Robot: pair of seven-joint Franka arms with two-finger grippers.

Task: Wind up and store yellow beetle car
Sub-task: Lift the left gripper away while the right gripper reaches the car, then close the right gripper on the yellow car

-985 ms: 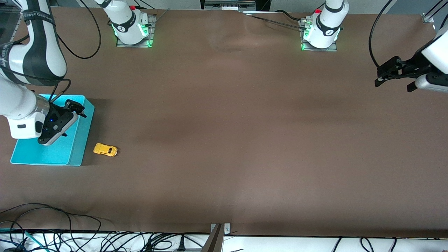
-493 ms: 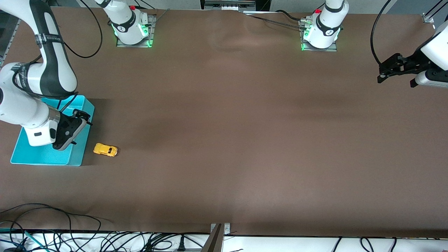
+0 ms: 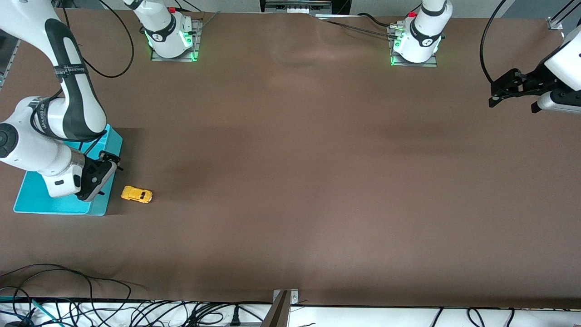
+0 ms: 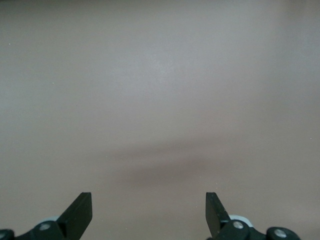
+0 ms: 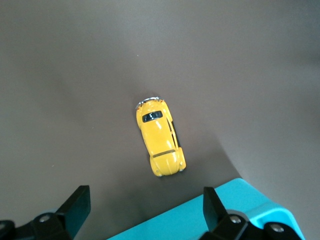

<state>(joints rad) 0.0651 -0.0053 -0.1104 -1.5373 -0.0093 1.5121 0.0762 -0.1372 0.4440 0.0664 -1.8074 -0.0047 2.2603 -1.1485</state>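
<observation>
Beside turquoise bin [image 3: 102,206], yellow beetle car [image 3: 136,194], right gripper [image 3: 108,167] open above.

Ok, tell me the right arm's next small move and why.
Probably shift the right gripper off the turquoise plastic bin and over the small yellow beetle toy car, then descend. Its jaws are open and empty over the bin's edge, and the car sits on the brown table just beside the bin. The left gripper waits, open.

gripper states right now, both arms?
Left gripper: open, empty, over bare table at the left arm's end.
Right gripper: open, empty, over the turquoise bin's edge beside the yellow beetle car.
</observation>
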